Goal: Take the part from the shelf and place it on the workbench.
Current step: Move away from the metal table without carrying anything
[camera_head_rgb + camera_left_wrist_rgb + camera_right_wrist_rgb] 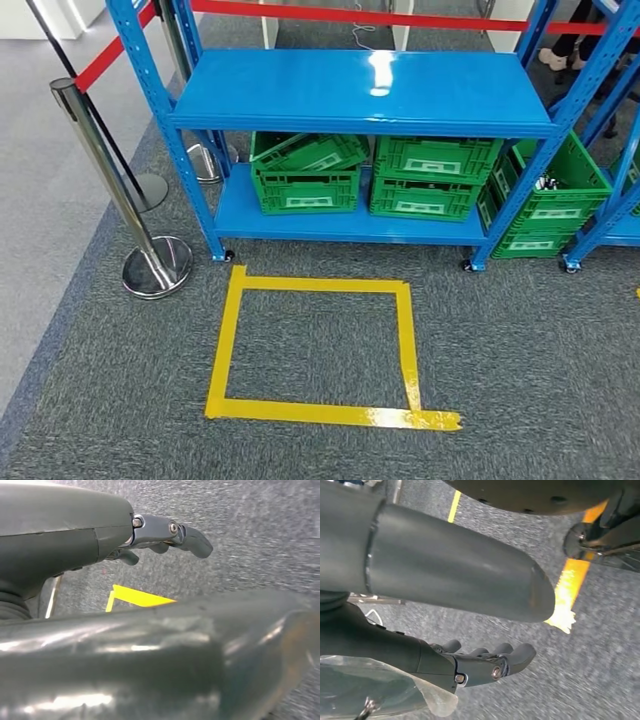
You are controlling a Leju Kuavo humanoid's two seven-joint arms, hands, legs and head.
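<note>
**Blue shelf ahead, both hands hanging empty**

Grey carpet carries a yellow tape rectangle before the blue shelf. Green crates fill its low level; whichever holds the part, I cannot tell. Left robot hand and right robot hand hang spread, holding nothing.

white label panels on green crates, their print too small to read, no other text legible
</note>
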